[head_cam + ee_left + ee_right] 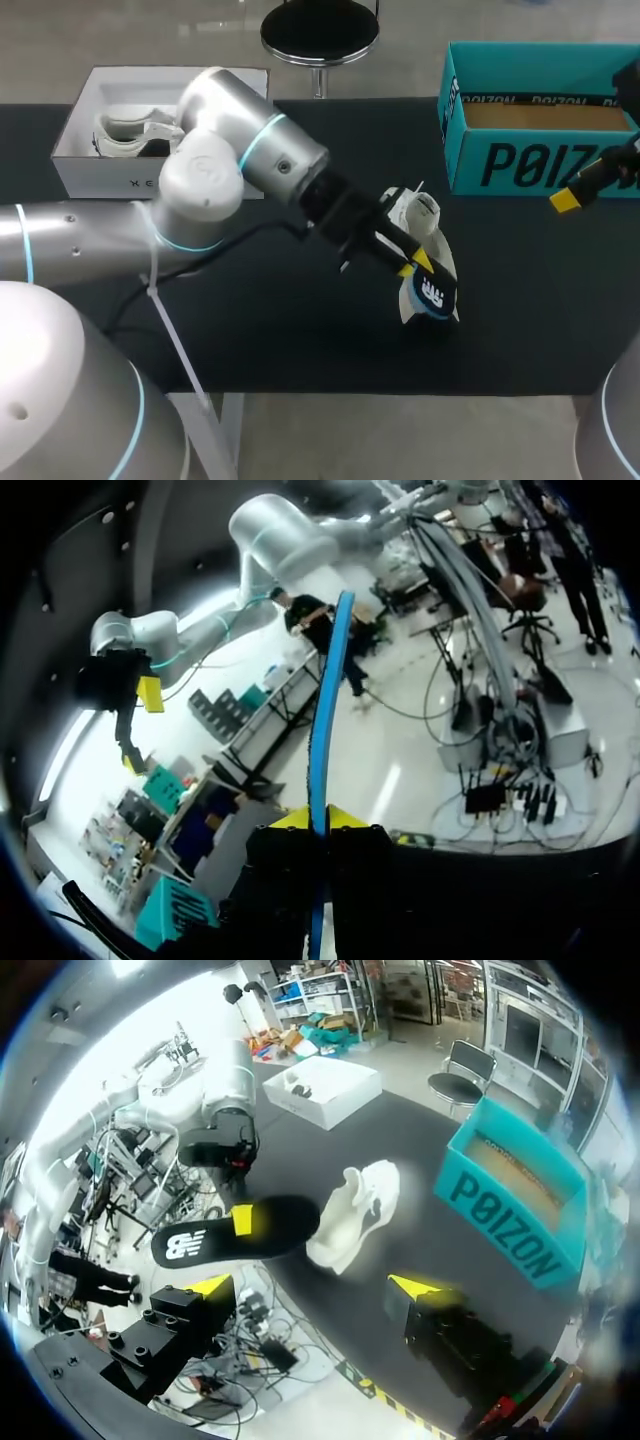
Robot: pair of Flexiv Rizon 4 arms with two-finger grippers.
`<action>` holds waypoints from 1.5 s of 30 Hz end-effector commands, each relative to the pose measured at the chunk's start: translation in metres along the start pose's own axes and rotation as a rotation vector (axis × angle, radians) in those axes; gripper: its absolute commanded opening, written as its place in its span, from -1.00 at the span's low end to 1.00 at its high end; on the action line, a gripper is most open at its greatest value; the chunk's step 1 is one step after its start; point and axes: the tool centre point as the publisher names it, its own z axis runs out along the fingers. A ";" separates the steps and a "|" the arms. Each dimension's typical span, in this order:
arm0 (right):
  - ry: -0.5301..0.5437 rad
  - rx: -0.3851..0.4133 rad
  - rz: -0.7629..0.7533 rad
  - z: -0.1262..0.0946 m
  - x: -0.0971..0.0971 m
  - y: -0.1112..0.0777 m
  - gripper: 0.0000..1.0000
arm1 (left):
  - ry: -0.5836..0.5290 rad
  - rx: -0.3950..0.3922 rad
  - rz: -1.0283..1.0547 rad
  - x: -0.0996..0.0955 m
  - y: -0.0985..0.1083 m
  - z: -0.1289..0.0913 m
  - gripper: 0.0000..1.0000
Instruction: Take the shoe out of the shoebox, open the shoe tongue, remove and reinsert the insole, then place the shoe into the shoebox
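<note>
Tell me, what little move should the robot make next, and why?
Probably tip the insole toward the opening of the shoe. The left tool pinches the insole outside the shoe, right beside it, so sliding it in looks like the next step.

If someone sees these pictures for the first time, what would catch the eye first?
Most striking is the black insole, gripped by the left tool over the middle of the dark table. Close beside it is a white shoe, and the teal shoebox sits open at the far right.
</note>
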 end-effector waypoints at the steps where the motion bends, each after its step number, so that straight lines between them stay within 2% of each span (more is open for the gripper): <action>1: 0.001 0.004 0.001 0.001 -0.001 0.001 1.00 | -0.015 0.005 -0.002 -0.003 0.014 0.001 -1.00; 10: 0.001 0.004 0.001 0.001 -0.001 0.001 1.00 | -0.092 0.006 0.015 0.001 0.040 -0.001 -1.00; 31: 0.001 0.004 0.001 0.001 -0.001 0.001 1.00 | -0.110 -0.043 0.032 0.011 0.074 0.016 -1.00; 39: 0.001 0.004 0.001 0.001 -0.001 0.001 1.00 | -0.139 -0.028 0.026 0.003 0.068 0.014 -1.00; 45: 0.001 0.004 0.001 0.001 -0.001 0.001 1.00 | -0.141 -0.014 0.021 0.003 0.068 0.022 -1.00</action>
